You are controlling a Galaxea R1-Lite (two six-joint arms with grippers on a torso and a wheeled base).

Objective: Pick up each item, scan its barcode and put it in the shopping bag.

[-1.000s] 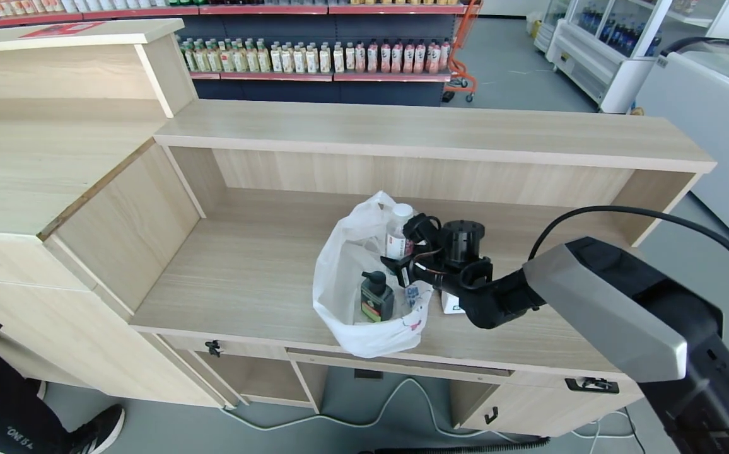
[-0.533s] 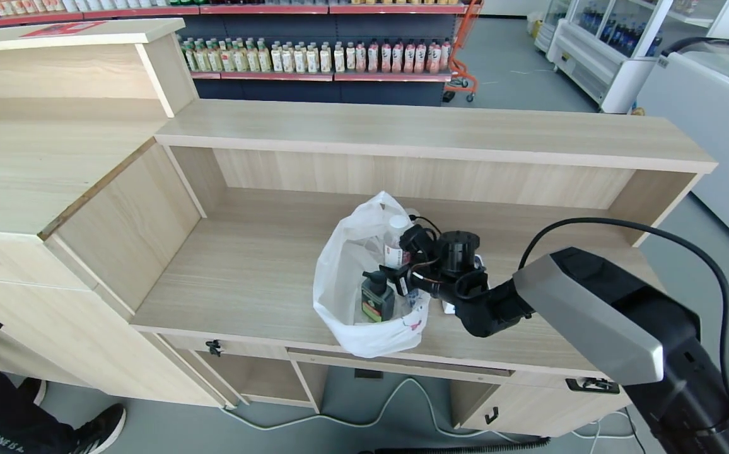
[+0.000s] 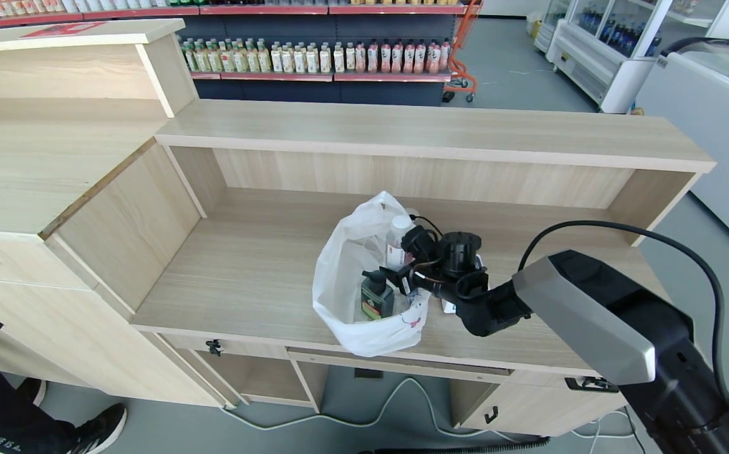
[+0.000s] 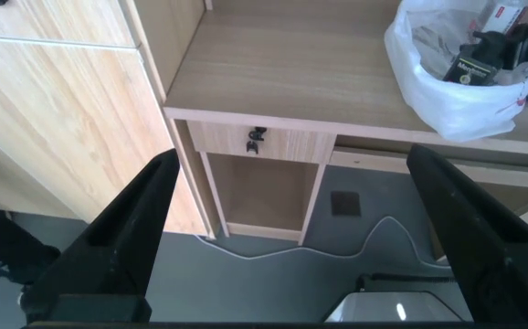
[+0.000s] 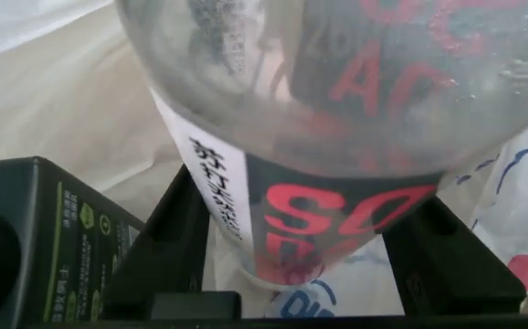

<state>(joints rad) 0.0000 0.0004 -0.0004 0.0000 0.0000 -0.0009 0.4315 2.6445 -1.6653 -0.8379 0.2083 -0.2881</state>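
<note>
My right gripper (image 3: 402, 274) is releasing the clear bottle (image 3: 397, 234) in the white shopping bag (image 3: 339, 277) at the front edge of the counter (image 3: 244, 271), its lower half hidden behind that gripper. Close up, its red label (image 5: 337, 210) sits between my fingers (image 5: 177, 247) beside a dark pump bottle (image 5: 26, 247), lower than a second ago. My left gripper (image 4: 300, 238) hangs wide open.

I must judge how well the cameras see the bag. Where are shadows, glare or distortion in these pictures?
Head view: even light, no hard shadows on the counter; the shopping bag is bright white, yet the pump bottle inside shows plainly. Right wrist view: the clear bottle, very near the lens, carries highlights and distorts the print seen through it. Left wrist view: the left gripper is a dark silhouette.
</note>
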